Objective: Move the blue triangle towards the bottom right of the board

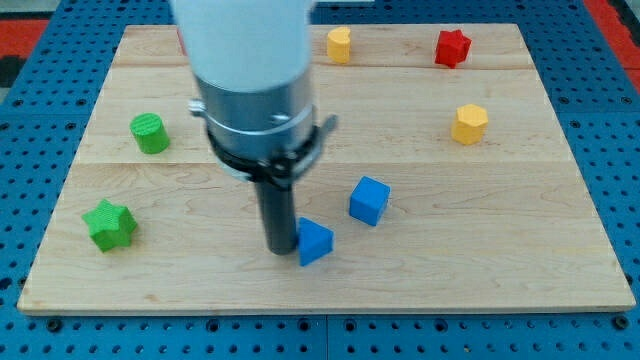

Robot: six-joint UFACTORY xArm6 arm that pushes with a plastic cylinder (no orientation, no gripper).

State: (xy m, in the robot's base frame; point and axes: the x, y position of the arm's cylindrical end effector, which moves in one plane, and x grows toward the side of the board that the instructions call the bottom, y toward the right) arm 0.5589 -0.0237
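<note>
Wooden tabletop (520, 290); small glossy blue triangle (315, 242), wedge-shaped, touching my tip (281, 249) on its left. No pincer visible.

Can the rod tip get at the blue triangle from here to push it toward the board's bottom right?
Probably yes. My tip sits right against the blue triangle's left side, nothing between them. The blue cube lies up and to the right, off the path toward the bottom right.

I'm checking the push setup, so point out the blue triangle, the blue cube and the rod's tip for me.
blue triangle (317, 243), camera view, on its top face.
blue cube (369, 200), camera view, on its front face.
my tip (280, 249), camera view, rod's very end, against the triangle's left side.
</note>
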